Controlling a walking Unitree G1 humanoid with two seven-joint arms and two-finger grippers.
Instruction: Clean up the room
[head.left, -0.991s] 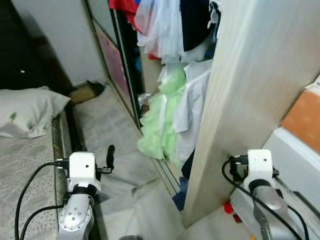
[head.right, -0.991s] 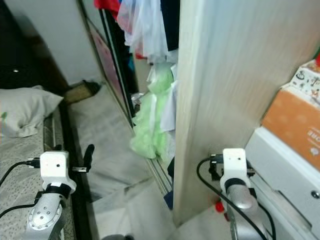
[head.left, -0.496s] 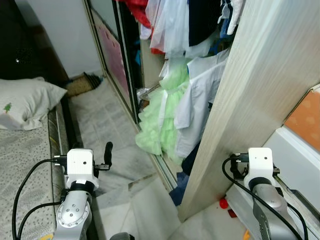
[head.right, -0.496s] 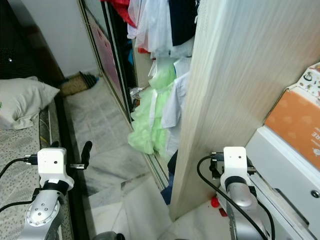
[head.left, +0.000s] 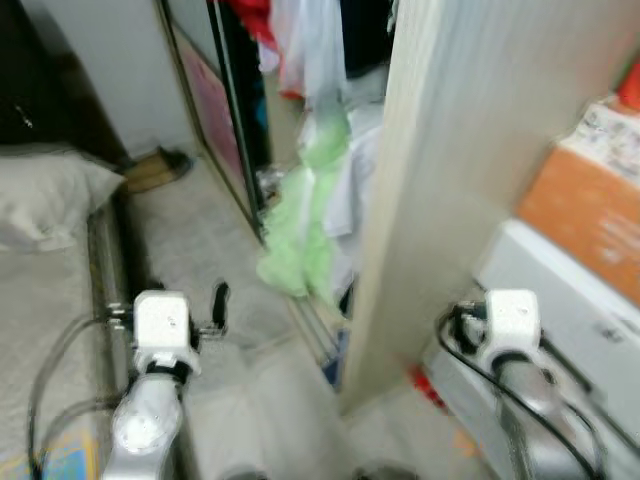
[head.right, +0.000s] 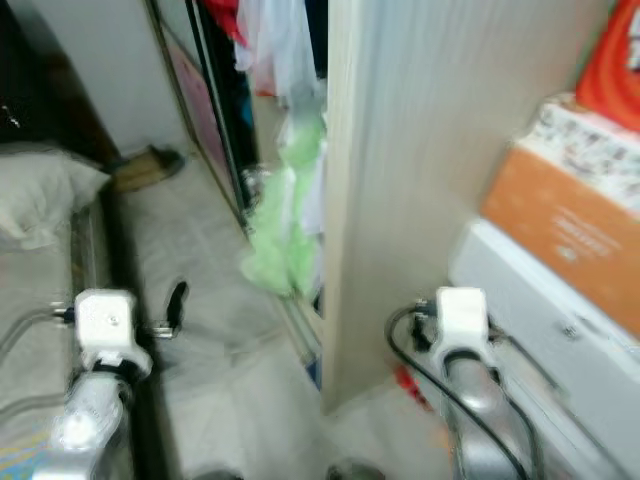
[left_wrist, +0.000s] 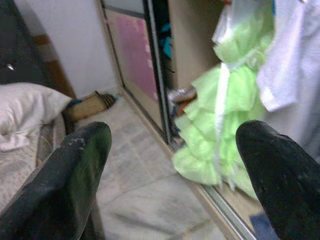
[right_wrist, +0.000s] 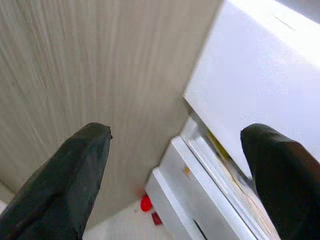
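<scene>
The eye views are blurred. A frilly light green dress (head.left: 300, 215) hangs low in the open wardrobe among white and red clothes (head.left: 315, 50), its hem near the sliding-door track. My left gripper (left_wrist: 172, 135) is open with nothing between its fingers and points toward that dress (left_wrist: 210, 130); one black finger (head.left: 219, 297) shows above the tiled floor. My right gripper (right_wrist: 175, 135) is open and holds nothing, facing the pale wooden wardrobe side (right_wrist: 90, 65) and a white drawer unit (right_wrist: 235, 90). A small red thing (right_wrist: 145, 203) lies on the floor at the foot of the panel.
A bed with a white pillow (head.left: 50, 190) runs along my left. A brown slipper-like thing (left_wrist: 90, 104) lies by the far wall. The wooden panel (head.left: 450, 150) stands close ahead on the right. An orange box (head.left: 590, 210) sits on the white unit (head.left: 570, 300). Tiled floor (head.left: 190, 230) lies between bed and wardrobe.
The whole picture has shifted and blurred, so the camera moved; more of the orange box and white unit shows on the right. Both arms keep the same pose.
</scene>
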